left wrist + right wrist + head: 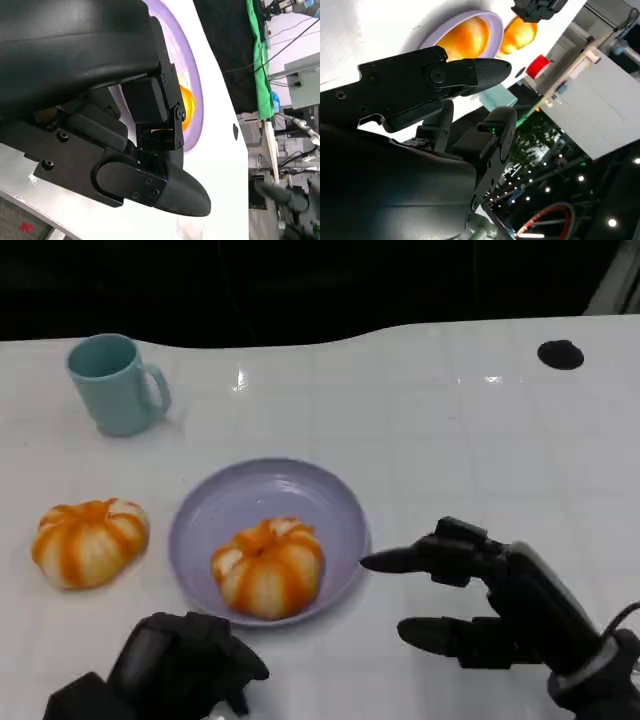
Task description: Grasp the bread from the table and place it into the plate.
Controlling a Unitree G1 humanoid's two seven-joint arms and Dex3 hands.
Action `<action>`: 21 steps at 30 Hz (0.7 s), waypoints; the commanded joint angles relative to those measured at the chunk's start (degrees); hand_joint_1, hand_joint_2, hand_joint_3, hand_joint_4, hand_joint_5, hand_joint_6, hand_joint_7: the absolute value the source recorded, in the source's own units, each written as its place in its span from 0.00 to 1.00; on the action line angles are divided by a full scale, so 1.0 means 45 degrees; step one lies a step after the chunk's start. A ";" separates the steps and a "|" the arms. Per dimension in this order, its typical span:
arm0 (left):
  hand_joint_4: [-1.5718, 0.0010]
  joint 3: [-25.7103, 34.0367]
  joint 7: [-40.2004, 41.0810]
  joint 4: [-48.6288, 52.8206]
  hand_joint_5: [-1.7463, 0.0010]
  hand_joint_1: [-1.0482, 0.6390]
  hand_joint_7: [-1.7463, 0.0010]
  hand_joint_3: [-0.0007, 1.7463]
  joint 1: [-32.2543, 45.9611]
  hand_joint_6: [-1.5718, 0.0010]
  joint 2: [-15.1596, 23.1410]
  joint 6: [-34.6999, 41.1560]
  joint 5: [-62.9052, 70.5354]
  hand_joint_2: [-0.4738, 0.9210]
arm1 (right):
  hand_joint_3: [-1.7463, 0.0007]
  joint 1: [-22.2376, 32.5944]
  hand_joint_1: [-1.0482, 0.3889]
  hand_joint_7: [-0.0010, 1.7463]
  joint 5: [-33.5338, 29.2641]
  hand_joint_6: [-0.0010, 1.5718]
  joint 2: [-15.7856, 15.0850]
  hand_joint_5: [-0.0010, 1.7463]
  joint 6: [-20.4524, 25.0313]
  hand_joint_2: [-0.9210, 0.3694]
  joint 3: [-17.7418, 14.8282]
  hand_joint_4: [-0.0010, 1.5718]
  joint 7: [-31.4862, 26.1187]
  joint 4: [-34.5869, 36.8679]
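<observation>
Bread [268,568] sits inside the purple plate [345,502], toward the rim nearest the robot, so that part of the job looks done. A second bread [89,541] lies on the white table [450,430], close beside the plate on the robot's left. A teal mug [115,383] stands farther back on that side.

The right hand [480,600] hovers just beside the plate with its fingers spread and nothing in them. The left hand [185,660] sits low at the near edge, just in front of the plate; its fingers look curled in, but I cannot tell for sure whether it is closed.

What could go wrong, as I judge it: the right hand's upper finger points at the plate rim and is very near it, so a sideways sweep could nudge the plate and roll the bread out. The left hand, rising from below, could likewise clip the near rim.

Much of the left hand is cut off by the picture's lower edge, and both wrist cameras are mostly blocked by the hands' own black shells. A small dark spot [560,354] on the far table is too small to identify.
</observation>
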 commanded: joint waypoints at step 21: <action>0.21 0.0084 0.0078 0.0061 0.36 0.00 0.71 0.09 0.0052 0.11 0.0326 -0.0264 0.0146 1.00 | 0.20 0.2122 0.63 0.76 -0.0472 0.50 0.0147 0.91 -0.2886 0.45 -0.2351 0.49 -0.1784 0.0877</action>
